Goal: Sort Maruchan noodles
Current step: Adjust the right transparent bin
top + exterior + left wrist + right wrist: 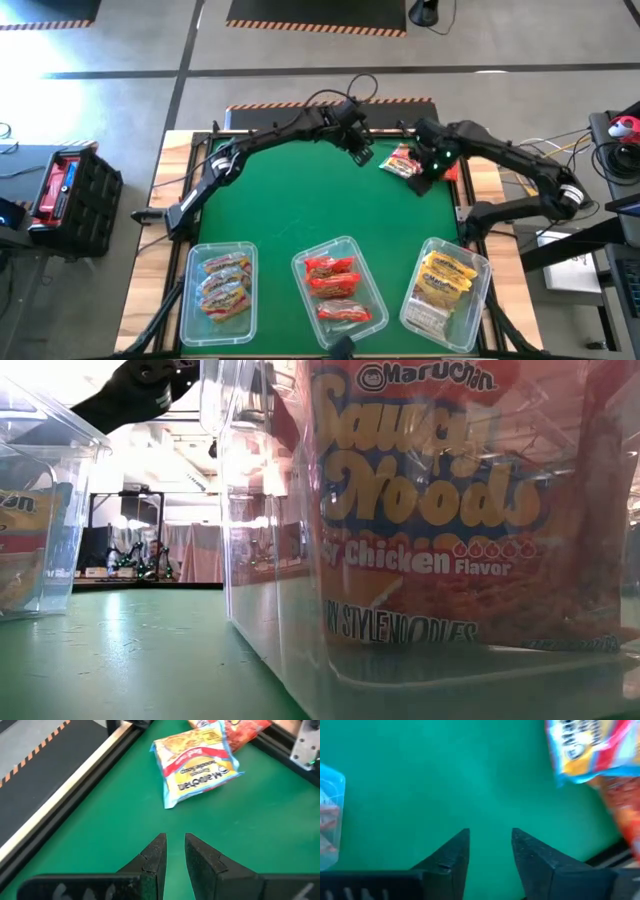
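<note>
Two loose Maruchan noodles packets lie flat on the green table near its far right corner: a yellow one with a blue edge (197, 762) (402, 162) and a red one (245, 727) (625, 815) beside it. My left gripper (175, 852) (362, 155) hovers shut over the mat just short of the yellow packet and touches nothing. My right gripper (490, 852) (422, 178) stands open above bare mat beside the same packets, nothing between its fingers. Other packets lie in three clear bins along the near edge.
The left bin (222, 285) holds orange-pink packets, the middle bin (338, 290) red ones (420, 510), the right bin (447, 285) yellow ones. A black rail (75, 785) runs along the table's far edge. Bare green mat (300, 200) spreads between bins and arms.
</note>
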`<state>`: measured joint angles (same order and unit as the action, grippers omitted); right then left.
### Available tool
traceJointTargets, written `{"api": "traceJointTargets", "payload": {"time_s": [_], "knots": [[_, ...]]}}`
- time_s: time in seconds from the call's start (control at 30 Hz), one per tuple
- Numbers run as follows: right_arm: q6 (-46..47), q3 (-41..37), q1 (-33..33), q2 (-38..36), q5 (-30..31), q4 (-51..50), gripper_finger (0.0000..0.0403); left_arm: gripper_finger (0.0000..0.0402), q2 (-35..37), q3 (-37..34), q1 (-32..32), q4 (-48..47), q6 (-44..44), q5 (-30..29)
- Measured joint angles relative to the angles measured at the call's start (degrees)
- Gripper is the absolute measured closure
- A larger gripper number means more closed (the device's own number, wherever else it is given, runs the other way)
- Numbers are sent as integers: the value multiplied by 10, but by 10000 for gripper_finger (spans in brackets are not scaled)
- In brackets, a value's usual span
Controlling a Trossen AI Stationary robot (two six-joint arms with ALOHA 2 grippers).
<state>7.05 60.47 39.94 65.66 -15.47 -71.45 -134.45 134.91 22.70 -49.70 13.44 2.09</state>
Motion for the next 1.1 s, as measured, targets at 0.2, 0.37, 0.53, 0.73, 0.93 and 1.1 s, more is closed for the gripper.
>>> {"api": "traceJointTargets", "payload": {"time_s": [0.2,0.37,0.53,0.73,0.93,1.1], "knots": [[102,-29,-115,-16,1,-18,244,350,4,0,13,-37,-37,4],[183,-38,-187,-18,7,-33,257,350,6,0,19,-53,-53,5],[242,-60,-247,-18,29,-55,271,350,12,0,20,-53,-74,5],[315,-74,-337,-18,-63,-59,272,350,19,0,25,-57,-92,6],[370,-63,-442,-18,-117,-47,271,350,30,0,39,-58,-98,5],[428,-49,-510,-19,-108,-13,278,350,38,0,52,-58,-98,6]]}}
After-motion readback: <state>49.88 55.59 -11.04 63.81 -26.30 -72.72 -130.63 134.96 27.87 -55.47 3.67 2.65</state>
